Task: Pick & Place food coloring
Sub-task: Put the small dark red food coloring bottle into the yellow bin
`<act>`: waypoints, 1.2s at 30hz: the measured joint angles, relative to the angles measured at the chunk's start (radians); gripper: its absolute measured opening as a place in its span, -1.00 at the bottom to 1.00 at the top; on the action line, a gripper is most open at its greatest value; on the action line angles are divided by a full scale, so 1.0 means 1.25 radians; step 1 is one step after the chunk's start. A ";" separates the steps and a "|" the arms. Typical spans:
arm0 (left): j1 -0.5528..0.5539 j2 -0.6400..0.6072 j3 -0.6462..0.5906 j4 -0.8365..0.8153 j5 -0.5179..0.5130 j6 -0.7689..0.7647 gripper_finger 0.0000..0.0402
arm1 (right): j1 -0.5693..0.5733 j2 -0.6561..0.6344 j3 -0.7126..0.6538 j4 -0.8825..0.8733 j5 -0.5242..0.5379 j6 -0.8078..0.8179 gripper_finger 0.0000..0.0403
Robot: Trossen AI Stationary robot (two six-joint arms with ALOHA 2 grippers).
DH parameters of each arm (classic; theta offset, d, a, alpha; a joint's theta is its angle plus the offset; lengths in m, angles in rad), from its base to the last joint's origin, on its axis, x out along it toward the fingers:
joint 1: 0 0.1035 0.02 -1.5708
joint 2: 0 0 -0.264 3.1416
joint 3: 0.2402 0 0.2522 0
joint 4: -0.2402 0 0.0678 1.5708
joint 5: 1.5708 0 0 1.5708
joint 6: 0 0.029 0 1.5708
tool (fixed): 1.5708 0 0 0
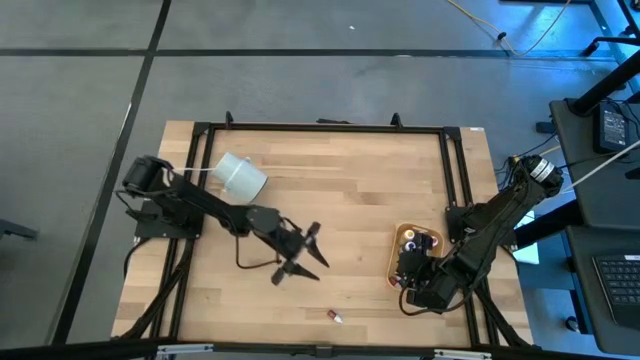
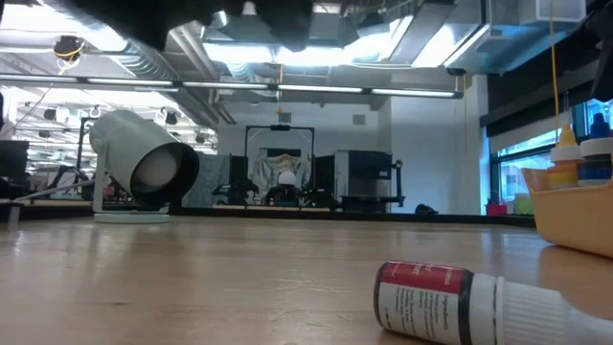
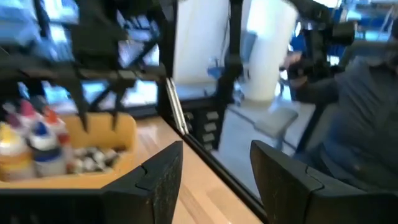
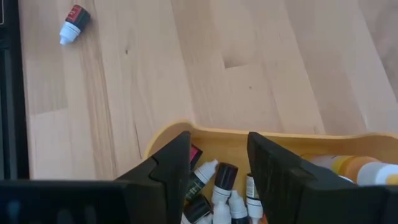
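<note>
Your right gripper (image 4: 217,168), half open and empty, hovers over bottles (image 4: 219,186) in the tray (image 4: 214,134); one red bottle (image 4: 73,23) lies apart on the counter (image 4: 249,62). They're light, rigid, slick: pinch the body. Left gripper (image 1: 300,255) is closing, empty.

A white lamp stands on the wooden table (image 1: 350,190), far from the tan tray (image 1: 396,240).
</note>
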 joint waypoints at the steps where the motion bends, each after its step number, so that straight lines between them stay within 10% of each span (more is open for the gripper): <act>1: -0.009 0.015 0.028 -0.038 0.000 0.000 -0.09 | 0.000 0.000 0.000 0.000 0.000 0.000 -0.20; 11: -0.114 0.156 0.324 -0.554 -0.158 0.108 -0.14 | 0.000 0.000 0.000 0.001 0.004 -0.001 -0.20; 36: -0.194 0.388 0.365 -0.460 -0.262 0.041 -0.23 | 0.000 0.001 0.000 0.022 0.022 0.001 -0.20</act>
